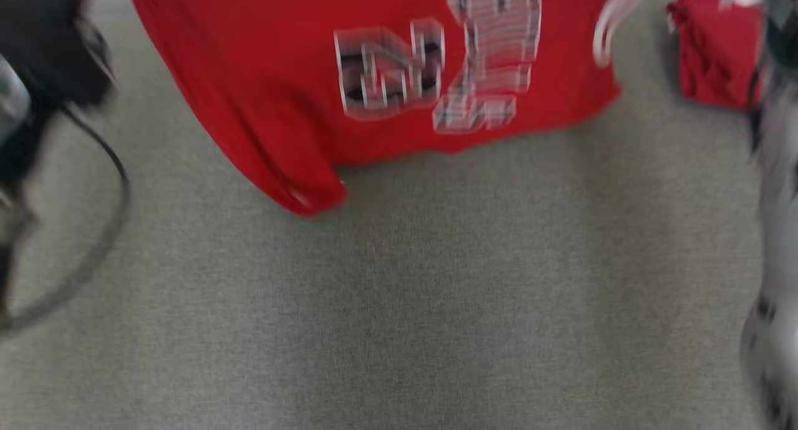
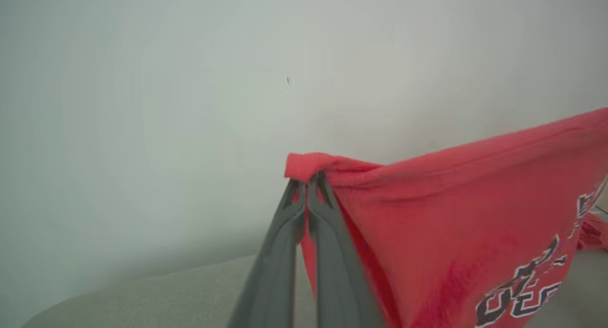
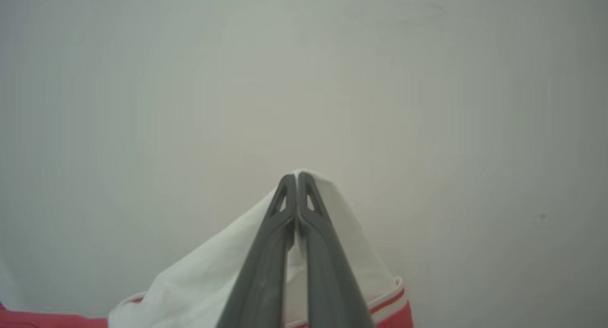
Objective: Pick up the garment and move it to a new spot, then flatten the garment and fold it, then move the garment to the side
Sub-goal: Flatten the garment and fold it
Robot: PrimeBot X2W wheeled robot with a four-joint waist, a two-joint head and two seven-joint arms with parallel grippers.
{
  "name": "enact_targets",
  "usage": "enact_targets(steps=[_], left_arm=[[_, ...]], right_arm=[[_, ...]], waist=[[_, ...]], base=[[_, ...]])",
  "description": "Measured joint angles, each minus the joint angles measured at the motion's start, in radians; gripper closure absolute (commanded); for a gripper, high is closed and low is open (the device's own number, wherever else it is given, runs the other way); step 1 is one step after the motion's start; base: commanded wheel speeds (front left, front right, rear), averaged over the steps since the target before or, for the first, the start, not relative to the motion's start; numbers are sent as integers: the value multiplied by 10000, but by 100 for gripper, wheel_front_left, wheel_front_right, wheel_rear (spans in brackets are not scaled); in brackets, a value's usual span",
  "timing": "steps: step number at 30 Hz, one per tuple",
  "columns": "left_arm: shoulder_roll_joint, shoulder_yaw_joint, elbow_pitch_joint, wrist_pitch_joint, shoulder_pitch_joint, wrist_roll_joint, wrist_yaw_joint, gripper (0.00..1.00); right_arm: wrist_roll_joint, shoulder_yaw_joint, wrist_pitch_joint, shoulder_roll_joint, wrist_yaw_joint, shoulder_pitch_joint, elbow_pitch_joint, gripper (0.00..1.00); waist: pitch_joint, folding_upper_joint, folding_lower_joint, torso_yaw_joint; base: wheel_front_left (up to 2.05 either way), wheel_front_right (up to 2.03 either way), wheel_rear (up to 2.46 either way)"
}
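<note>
1. Our left gripper (image 2: 306, 180) is clamped tight, fingers together, on a bunched red edge of the garment (image 2: 451, 214).
2. From that pinch the cloth spreads to the right of the left wrist view, its printed lettering (image 2: 522, 290) showing low down.
3. Our right gripper (image 3: 297, 178) is likewise pinched closed, on a white fold of fabric (image 3: 204, 275) with a red-striped border, which appears to be part of the same garment.
4. Beyond both sets of fingertips we see a plain pale wall (image 2: 166, 81).
5. In the head view the garment fills the top, one red corner drooping at lower left above the grey surface (image 1: 399, 305).
6. That view is smeared, so we cannot tell whether the hem touches the surface.
7. A looping cable (image 1: 109, 230) hangs at its left edge and a pale forearm (image 1: 773, 262) stands at its right edge.
</note>
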Motion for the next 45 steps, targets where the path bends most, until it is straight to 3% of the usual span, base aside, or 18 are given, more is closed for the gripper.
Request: enact_targets(steps=[4, 12, 18, 28, 32, 36, 41, 45], left_arm=[[15, -19, 1080, 445, -2535, -182, 0, 100], [-470, 71, 3064, 36, -6649, 134, 36, 100], [-560, -58, 4481, -504, -8570, 324, 33, 100], [-688, -598, 5584, -1158, -9345, 38, 4, 100], [-784, -953, 5346, -1624, -8496, -385, 4, 100], [-709, -970, 4752, -2353, -6973, -1074, 2, 100], [-562, -982, 3235, -3321, -3556, -2105, 0, 100], [-462, -794, 1705, -3839, -1121, -2445, 297, 100]], right_arm=[[-17, -242, 196, 286, 0, -2893, 1684, 100], [-1108, -157, -543, 625, 0, -7064, 4245, 100], [-1490, 86, -1049, 763, 0, -8722, 5630, 100], [-1417, 765, -1755, 675, 0, -9716, 7035, 100], [-1034, 1264, -2044, 470, 0, -9325, 7124, 100], [-115, 1827, -2520, 136, 0, -7819, 6585, 100], [1471, 2535, -2842, -940, 0, -3960, 4265, 100], [2224, 2125, -2640, -1745, 0, -726, 2069, 100]], waist=[[794, 0, 0, -4], [2276, 0, 1, 67], [3025, 1, 0, 146], [3507, 1, -3, 234], [3499, 0, -3, 244], [3227, -1, -3, 219], [2467, -1, -4, 121], [1831, -2, -5, 65]], base=[[0, 0, 0], [0, 0, 0], [0, 0, 0], [0, 0, 0], [0, 0, 0], [0, 0, 0], [0, 0, 0], [0, 0, 0]])
